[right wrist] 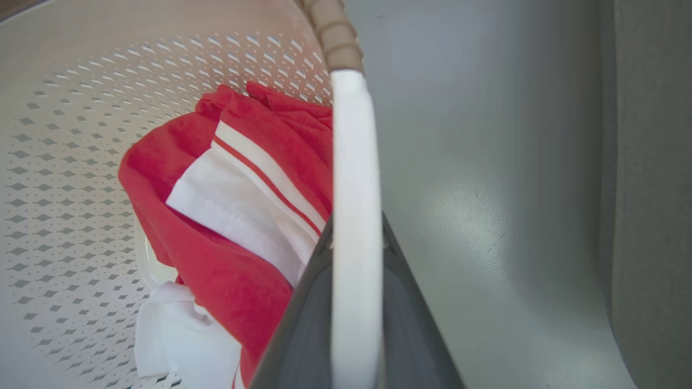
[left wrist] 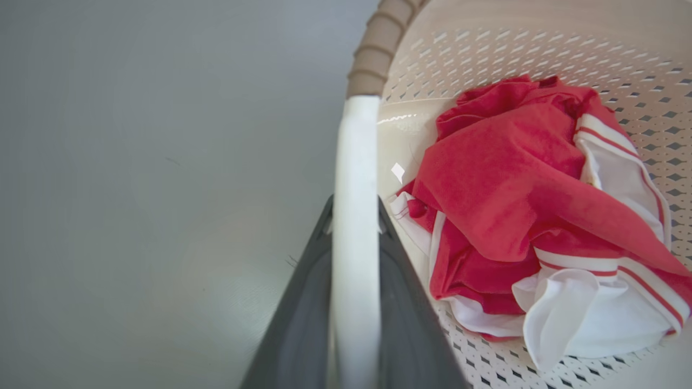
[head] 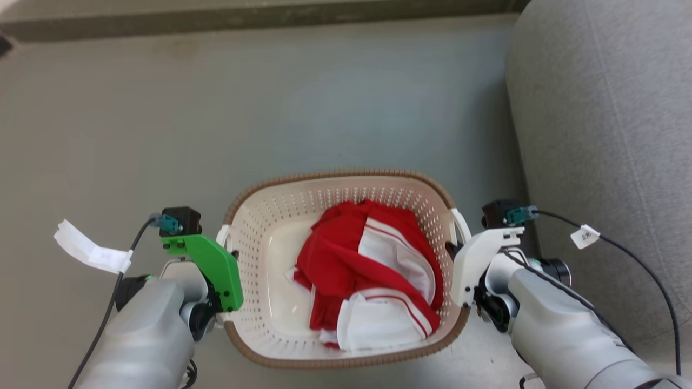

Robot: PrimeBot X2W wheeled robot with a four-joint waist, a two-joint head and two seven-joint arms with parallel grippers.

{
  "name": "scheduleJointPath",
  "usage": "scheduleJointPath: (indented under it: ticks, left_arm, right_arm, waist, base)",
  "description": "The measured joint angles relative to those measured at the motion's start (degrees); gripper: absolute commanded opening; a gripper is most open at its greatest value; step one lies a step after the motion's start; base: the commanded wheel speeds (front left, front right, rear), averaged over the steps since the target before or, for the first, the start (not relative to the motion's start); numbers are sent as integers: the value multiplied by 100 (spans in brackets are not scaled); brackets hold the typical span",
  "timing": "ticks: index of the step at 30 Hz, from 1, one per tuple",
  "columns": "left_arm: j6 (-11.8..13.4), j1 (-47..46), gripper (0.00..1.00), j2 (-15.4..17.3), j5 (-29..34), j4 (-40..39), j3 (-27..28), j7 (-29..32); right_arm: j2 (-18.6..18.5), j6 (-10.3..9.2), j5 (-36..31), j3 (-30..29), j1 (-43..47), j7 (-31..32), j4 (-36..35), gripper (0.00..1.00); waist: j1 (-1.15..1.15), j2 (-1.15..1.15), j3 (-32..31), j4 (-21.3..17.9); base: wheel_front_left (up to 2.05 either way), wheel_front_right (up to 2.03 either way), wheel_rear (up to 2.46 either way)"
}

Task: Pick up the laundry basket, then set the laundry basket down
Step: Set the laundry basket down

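Observation:
The laundry basket (head: pixel 335 176) is cream-white and perforated, with a brown woven-look rim, and sits low in the centre of the head view between my two arms. Red and white clothes (head: pixel 367 270) lie inside it. My left gripper (left wrist: pixel 354 216) is shut on the white left loop handle (left wrist: pixel 354 162), one dark finger on each side of it. My right gripper (right wrist: pixel 357 237) is shut the same way on the right loop handle (right wrist: pixel 354 162). In the head view the left gripper (head: pixel 226 256) and right gripper (head: pixel 458 256) sit at the basket's two sides. Whether the basket touches the floor I cannot tell.
Grey floor (head: pixel 270 108) spreads ahead of and to the left of the basket. A grey upholstered sofa (head: pixel 605 135) stands close on the right, near my right arm. A dark baseboard (head: pixel 259 19) runs along the far edge.

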Motion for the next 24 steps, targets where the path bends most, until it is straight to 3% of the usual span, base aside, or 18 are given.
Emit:
scheduleJointPath:
  ticks: [24]
  left_arm:
    - [0, -1174, 0, 75, 403, -105, -68, -1172]
  right_arm:
    - [-46, -201, -194, -177, -1089, -1060, 43, 0]
  waist:
    - [0, 0, 1971, 212]
  base:
    - [0, 0, 0]
